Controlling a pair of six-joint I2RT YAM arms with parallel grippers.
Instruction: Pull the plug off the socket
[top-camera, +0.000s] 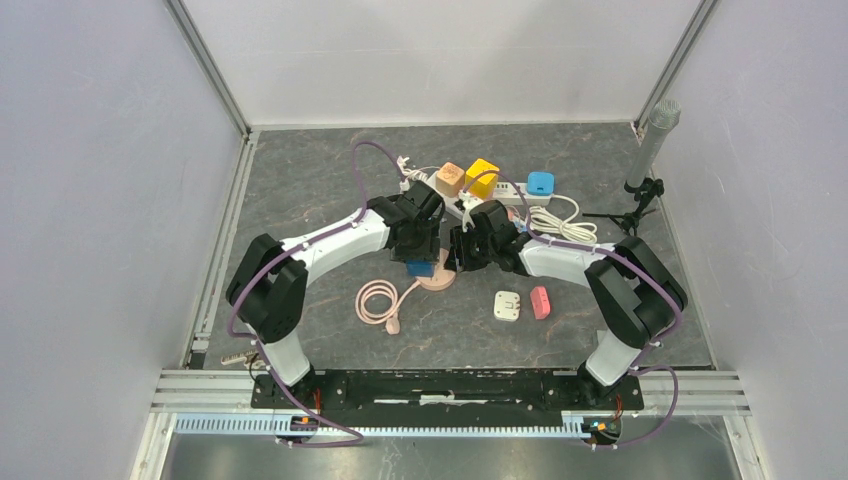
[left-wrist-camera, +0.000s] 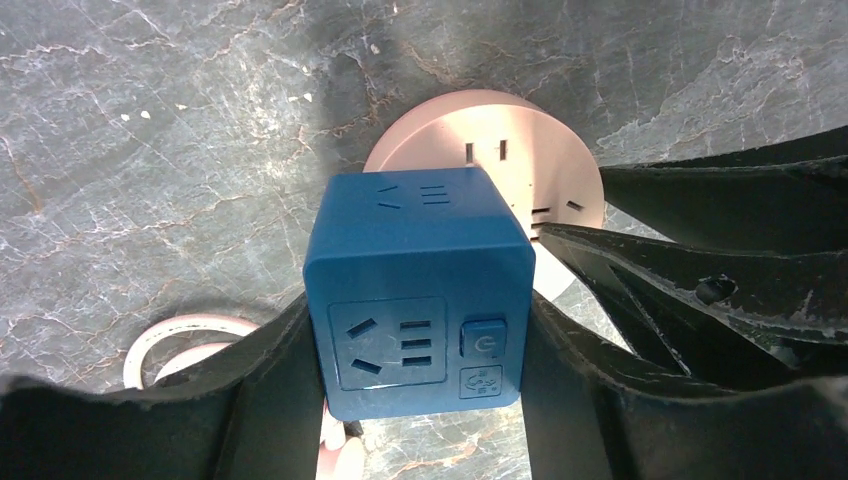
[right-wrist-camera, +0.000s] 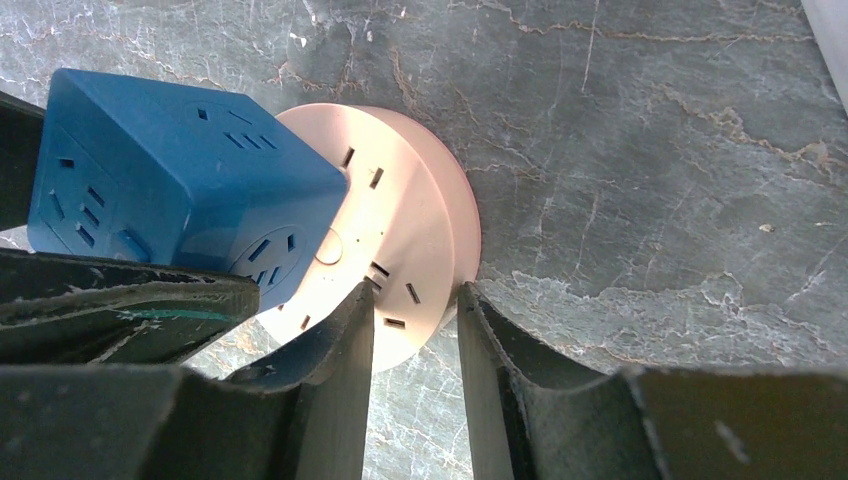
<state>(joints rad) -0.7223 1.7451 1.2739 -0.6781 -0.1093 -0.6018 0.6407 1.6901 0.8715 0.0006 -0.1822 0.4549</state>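
A blue cube plug (top-camera: 419, 268) sits against the top face of a round pink socket (top-camera: 440, 282) in the middle of the table. My left gripper (top-camera: 420, 260) is shut on the cube's two sides; the left wrist view shows the cube (left-wrist-camera: 420, 300) clamped in my left gripper (left-wrist-camera: 420, 345), with the pink socket (left-wrist-camera: 520, 150) just beyond it. My right gripper (top-camera: 458, 262) pinches the socket's rim; in the right wrist view my right gripper (right-wrist-camera: 415, 300) has one finger over the socket's face (right-wrist-camera: 400, 230) and one outside its edge. The cube (right-wrist-camera: 180, 190) overlaps the socket's left part; its prongs are hidden.
The socket's pink cable (top-camera: 378, 300) lies coiled to the left. A white adapter (top-camera: 507, 305) and a pink one (top-camera: 541, 301) lie front right. A white power strip (top-camera: 505, 196) at the back carries beige, yellow and blue cubes. A grey cylinder on a stand (top-camera: 652, 140) stands far right.
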